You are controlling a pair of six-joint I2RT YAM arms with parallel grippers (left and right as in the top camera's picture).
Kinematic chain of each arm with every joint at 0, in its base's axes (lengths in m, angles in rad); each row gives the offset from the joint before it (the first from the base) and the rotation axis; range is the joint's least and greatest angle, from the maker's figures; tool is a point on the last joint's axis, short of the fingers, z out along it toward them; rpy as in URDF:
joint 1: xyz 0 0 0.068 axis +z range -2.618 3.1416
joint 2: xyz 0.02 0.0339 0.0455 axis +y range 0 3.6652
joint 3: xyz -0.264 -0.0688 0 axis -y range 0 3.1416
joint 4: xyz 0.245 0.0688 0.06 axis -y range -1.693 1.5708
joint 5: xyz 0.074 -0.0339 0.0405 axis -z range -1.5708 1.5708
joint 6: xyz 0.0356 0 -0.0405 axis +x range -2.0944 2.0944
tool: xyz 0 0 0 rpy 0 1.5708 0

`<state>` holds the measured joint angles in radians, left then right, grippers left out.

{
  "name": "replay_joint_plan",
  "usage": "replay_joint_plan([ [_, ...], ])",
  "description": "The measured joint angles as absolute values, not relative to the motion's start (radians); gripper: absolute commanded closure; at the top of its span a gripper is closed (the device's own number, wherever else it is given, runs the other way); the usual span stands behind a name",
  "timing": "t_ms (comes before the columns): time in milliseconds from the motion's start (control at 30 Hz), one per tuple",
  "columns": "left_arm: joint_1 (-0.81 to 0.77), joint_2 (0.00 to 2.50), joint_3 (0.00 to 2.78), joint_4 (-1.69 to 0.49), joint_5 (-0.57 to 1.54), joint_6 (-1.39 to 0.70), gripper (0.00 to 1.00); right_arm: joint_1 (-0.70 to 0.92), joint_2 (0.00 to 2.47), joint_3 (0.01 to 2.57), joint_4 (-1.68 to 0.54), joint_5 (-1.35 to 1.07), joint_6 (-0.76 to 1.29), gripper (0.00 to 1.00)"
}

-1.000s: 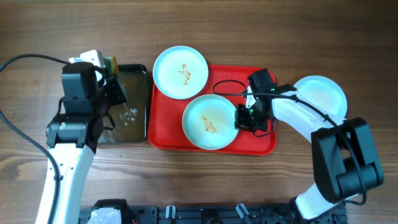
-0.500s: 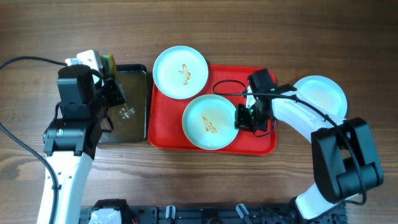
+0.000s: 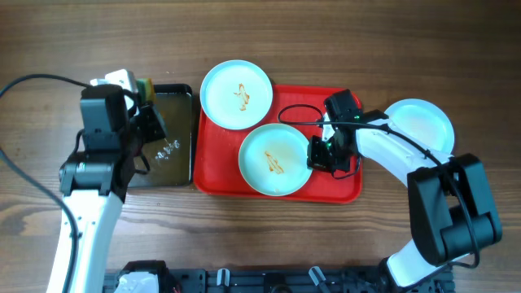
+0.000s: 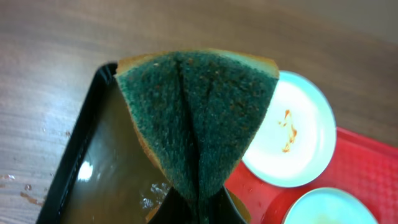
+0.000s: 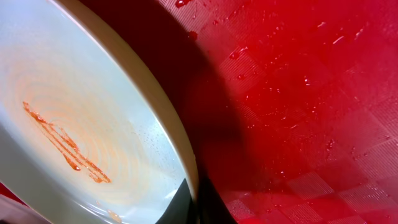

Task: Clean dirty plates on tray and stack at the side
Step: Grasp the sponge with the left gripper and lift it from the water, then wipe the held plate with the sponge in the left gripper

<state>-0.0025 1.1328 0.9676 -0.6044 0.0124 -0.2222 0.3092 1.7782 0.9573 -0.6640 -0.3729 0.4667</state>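
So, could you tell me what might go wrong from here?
1. The right gripper pinches only the rim of the near plate; scrubbing pressure might make it slip or tip on the wet red tray.
2. The sponge is folded in the left gripper by the black tray; it may drip on the table on its way over.
3. The far plate overhangs the red tray's rim, so a nudge could rock it.
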Motion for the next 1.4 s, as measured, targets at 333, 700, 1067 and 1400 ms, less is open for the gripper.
replay_joint_plan([
  [333, -0.002, 1.508, 0.968, -0.622, 0.04, -0.222, 0.96, 0.309, 1.778, 0.957, -0.664, -0.373, 0.467, 0.96],
  [700, -0.062, 1.673, 0.968, -0.594, 0.125, -0.222, 0.96, 0.309, 1.778, 0.957, -0.664, -0.373, 0.467, 0.96],
  [1067, -0.118, 1.638, 0.967, -0.617, 0.095, -0.222, 0.96, 0.309, 1.778, 0.957, -0.664, -0.373, 0.467, 0.96],
  [1400, -0.176, 1.397, 0.966, -0.621, 0.412, -0.268, 0.96, 0.309, 1.778, 0.957, -0.664, -0.373, 0.467, 0.96],
])
